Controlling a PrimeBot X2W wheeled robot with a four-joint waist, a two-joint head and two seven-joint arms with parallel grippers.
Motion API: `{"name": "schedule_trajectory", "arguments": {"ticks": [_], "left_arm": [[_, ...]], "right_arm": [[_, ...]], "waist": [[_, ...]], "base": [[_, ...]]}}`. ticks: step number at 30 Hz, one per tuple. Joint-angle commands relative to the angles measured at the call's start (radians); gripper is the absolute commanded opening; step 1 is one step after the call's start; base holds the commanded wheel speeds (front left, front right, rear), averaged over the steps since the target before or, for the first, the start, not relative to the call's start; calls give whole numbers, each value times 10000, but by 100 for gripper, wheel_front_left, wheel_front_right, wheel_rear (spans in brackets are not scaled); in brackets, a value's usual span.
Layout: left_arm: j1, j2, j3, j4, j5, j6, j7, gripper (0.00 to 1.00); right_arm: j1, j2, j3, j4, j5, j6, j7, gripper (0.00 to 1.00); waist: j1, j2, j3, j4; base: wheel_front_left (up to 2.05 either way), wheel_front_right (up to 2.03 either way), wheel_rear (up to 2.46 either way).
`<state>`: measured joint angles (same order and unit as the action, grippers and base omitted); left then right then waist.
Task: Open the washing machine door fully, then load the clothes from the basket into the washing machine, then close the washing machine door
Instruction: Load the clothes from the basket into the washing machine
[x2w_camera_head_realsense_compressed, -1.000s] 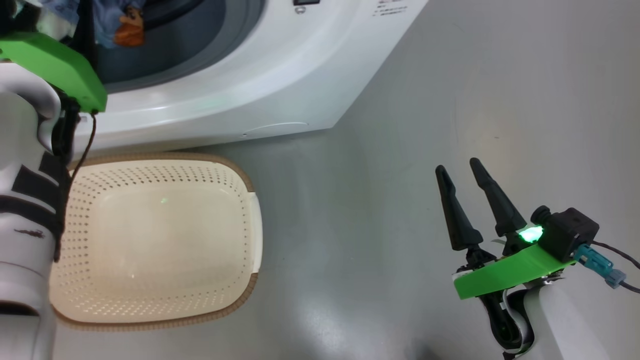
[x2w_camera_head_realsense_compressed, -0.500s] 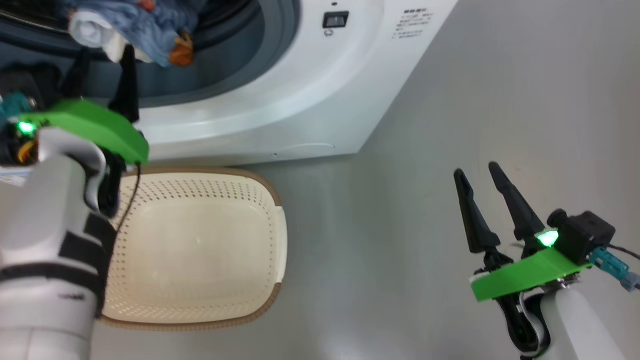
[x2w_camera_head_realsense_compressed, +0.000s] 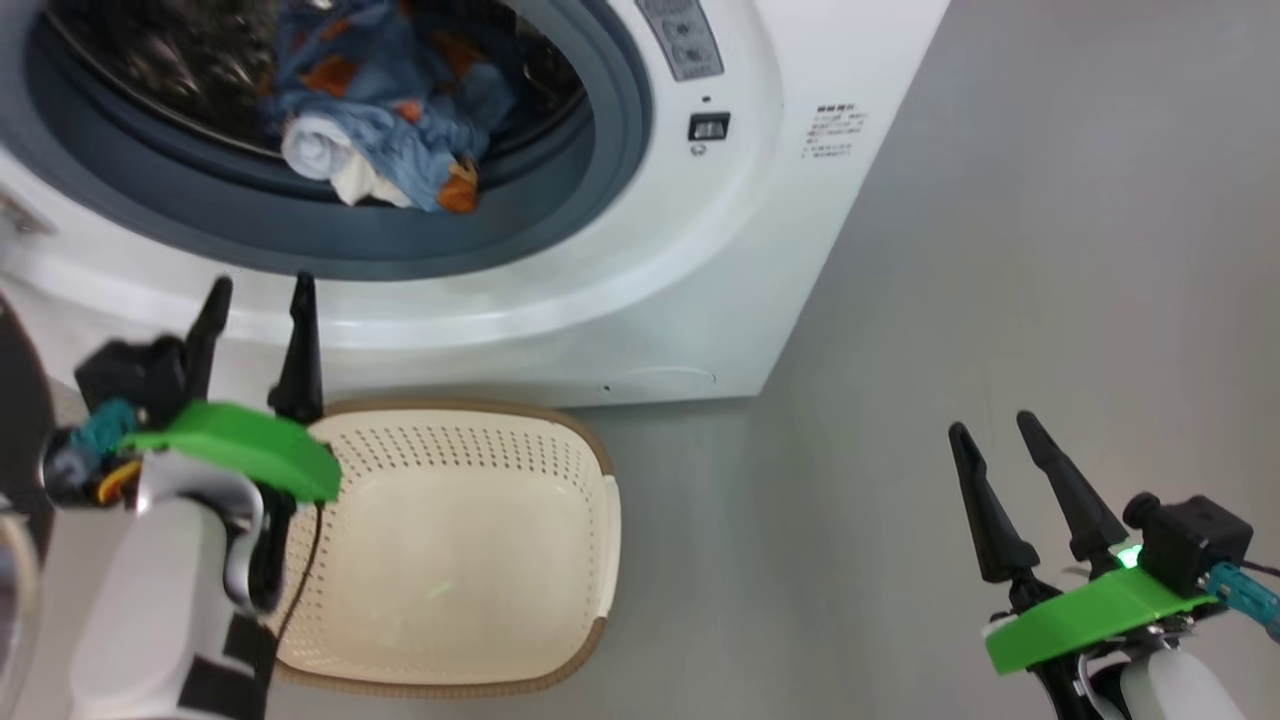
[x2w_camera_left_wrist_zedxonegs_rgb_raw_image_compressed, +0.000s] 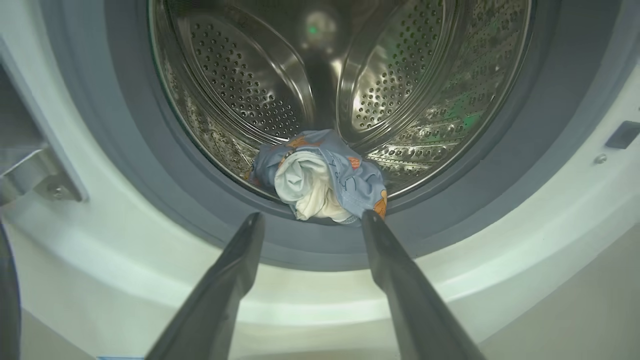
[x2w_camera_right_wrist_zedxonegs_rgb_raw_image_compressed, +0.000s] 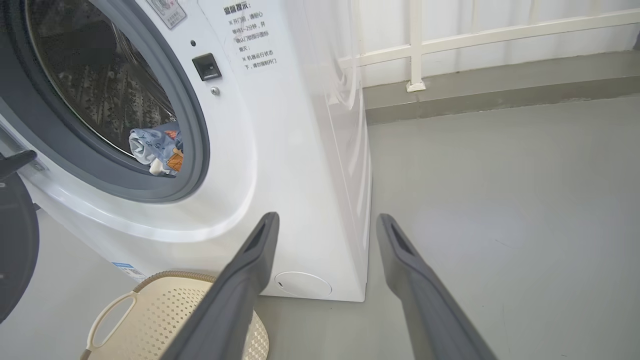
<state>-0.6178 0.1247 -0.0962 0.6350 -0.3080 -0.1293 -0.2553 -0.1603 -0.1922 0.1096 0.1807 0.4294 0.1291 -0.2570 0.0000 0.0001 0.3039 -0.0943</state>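
- Washing machine (x2w_camera_head_realsense_compressed: 760, 250): white and boxy, standing on the grey floor (x2w_camera_head_realsense_compressed: 1000, 250), round mouth uncovered, grey gasket (x2w_camera_head_realsense_compressed: 560, 220) ringing the steel perforated drum (x2w_camera_left_wrist_zedxonegs_rgb_raw_image_compressed: 400, 75).
- Washing machine door (x2w_camera_right_wrist_zedxonegs_rgb_raw_image_compressed: 15, 240): swung out at the washing machine's left side, clear of the mouth; just a slice of its dark round edge seen in the right wrist view.
- Basket (x2w_camera_head_realsense_compressed: 470, 560): cream, perforated, brown-rimmed, set on the floor just in front of the washing machine, below its mouth, far rim close against the white front panel.
- Clothes (x2w_camera_head_realsense_compressed: 390, 150): bunched light-blue pile with orange patches and a white roll, lying inside the washing machine at the drum's front bottom, spilling a little over the gasket lip.
- Left gripper (x2w_camera_head_realsense_compressed: 260, 300): in front of the washing machine, below its mouth and above the basket's far end, pointing at the opening; fingers spread wide, gripping nothing, apart from the clothes.
- Right gripper (x2w_camera_head_realsense_compressed: 992, 430): over bare floor, well off the washing machine's right front corner; fingers parted, gripping nothing.
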Motion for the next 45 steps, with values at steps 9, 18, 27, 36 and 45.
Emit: {"name": "schedule_trajectory", "arguments": {"ticks": [9,18,27,36,45], "left_arm": [[2095,230,707,-1675,538,-13,-64,100],[4164,141,1178,-2780,775,-13,-64,100],[5723,2,1727,-3837,901,-13,-64,100],[6777,-199,2149,-4786,997,-13,-64,100],[6830,-298,2160,-4942,1018,-13,-64,100]], "right_arm": [[852,-359,69,-141,9,16,-48,100],[1617,-612,32,-127,74,16,-48,100],[2123,-782,-68,-148,115,16,-48,100],[2441,-796,-273,-215,122,16,-48,100],[2443,-710,-350,-227,72,16,-48,100]], "waist": [[0,-1,-1263,401],[0,-1,-2138,411],[0,-1,-2649,311],[0,-1,-2791,345],[0,-1,-2776,359]], "base": [[0,0,0],[0,0,0],[0,0,0],[0,0,0],[0,0,0]]}}
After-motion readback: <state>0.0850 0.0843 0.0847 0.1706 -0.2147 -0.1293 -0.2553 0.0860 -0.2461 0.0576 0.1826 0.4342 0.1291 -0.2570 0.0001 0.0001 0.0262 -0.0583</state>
